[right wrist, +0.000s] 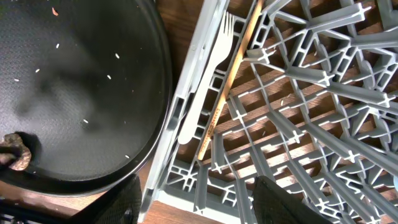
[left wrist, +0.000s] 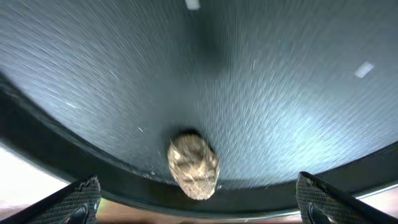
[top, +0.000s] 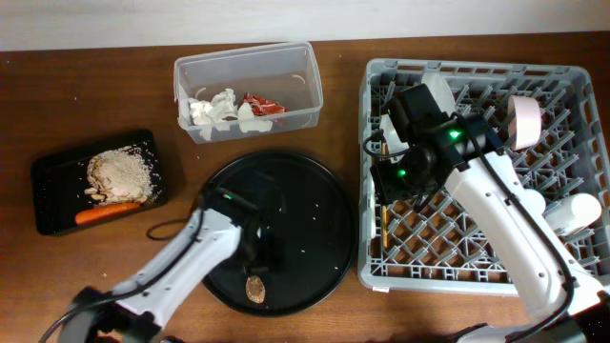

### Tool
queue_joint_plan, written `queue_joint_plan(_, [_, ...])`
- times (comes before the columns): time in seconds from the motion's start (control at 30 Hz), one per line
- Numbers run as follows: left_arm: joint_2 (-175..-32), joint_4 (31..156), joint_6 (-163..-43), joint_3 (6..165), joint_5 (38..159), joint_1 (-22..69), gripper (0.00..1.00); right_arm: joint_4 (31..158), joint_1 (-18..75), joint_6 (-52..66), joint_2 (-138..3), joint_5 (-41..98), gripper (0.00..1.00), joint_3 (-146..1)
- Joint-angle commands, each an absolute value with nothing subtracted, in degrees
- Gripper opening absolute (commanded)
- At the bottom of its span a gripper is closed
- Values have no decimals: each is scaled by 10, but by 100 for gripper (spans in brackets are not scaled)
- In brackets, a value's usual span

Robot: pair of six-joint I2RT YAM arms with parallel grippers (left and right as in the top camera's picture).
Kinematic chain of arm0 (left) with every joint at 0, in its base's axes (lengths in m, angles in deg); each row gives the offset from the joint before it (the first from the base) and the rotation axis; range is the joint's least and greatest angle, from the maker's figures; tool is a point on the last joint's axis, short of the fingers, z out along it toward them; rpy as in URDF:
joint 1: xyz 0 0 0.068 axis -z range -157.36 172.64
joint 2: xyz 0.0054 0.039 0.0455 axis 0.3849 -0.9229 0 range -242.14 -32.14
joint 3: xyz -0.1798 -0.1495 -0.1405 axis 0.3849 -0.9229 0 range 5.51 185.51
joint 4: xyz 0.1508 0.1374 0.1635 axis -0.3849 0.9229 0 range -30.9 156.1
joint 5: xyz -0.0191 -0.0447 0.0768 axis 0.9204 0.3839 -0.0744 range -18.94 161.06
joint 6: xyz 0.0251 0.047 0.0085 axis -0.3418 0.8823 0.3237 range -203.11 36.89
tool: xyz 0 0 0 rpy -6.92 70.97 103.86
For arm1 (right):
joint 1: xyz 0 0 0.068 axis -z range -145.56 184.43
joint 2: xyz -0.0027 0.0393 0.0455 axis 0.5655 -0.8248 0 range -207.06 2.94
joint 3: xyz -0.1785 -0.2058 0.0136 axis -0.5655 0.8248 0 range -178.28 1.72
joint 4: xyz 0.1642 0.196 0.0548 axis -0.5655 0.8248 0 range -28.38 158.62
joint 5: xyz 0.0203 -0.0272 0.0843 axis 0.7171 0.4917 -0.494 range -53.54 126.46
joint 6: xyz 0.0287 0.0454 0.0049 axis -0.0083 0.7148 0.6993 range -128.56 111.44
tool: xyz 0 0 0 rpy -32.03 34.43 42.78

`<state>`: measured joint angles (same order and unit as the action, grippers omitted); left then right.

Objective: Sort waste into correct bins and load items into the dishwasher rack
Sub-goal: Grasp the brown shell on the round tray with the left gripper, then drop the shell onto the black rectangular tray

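A small brown lump (top: 254, 288) lies near the front rim of the large round black tray (top: 315, 205); it also shows in the left wrist view (left wrist: 193, 163) and the right wrist view (right wrist: 15, 152). My left gripper (top: 259, 255) hovers just above it, open, fingers either side (left wrist: 196, 205). My right gripper (top: 393, 183) is open and empty over the left edge of the grey dishwasher rack (top: 477, 276), where a white fork (right wrist: 205, 81) and wooden chopsticks (right wrist: 229, 81) lie. The clear tub (top: 305, 90) holds white napkins (top: 214, 108) and a red wrapper (top: 259, 104). The shallow black tray (top: 48, 205) holds beige food (top: 121, 173) and a carrot (top: 105, 213).
A pink bowl (top: 525, 119) and white cups (top: 572, 211) stand in the rack's right half. Small white crumbs dot the round tray. The wooden table (top: 114, 95) surrounds everything; a pale wall edge runs along the back.
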<state>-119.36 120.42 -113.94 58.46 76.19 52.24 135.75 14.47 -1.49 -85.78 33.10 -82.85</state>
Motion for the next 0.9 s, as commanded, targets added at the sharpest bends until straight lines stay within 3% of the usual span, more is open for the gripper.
queue_joint_plan(0.0, [-1211, 1193, -1132, 544, 782, 558, 99, 1358, 143, -17, -859, 326, 61, -831])
queue_joint_plan(0.23, [-1254, 1140, -1132, 495, 782, 568, 91, 1360, 143, -17, -859, 324, 61, -831])
queue_joint_plan(0.37, [-1255, 1136, -1132, 495, 782, 568, 50, 1360, 143, -17, -859, 324, 61, -831])
queue_joint_plan(0.47, [-1254, 1136, -1132, 499, 770, 565, 26, 1360, 143, -17, -859, 324, 61, -831])
queue_joint_plan(0.53, [-1254, 1142, -1132, 515, 755, 556, 18, 1360, 143, -17, -859, 324, 61, -831])
queue_joint_plan(0.7, [-1251, 1184, -1131, 602, 710, 497, 13, 1361, 143, -17, -859, 324, 61, -831])
queue_joint_plan(0.87, [-1251, 1199, -1091, 737, 680, 347, 13, 1363, 143, -17, -859, 324, 61, -831])
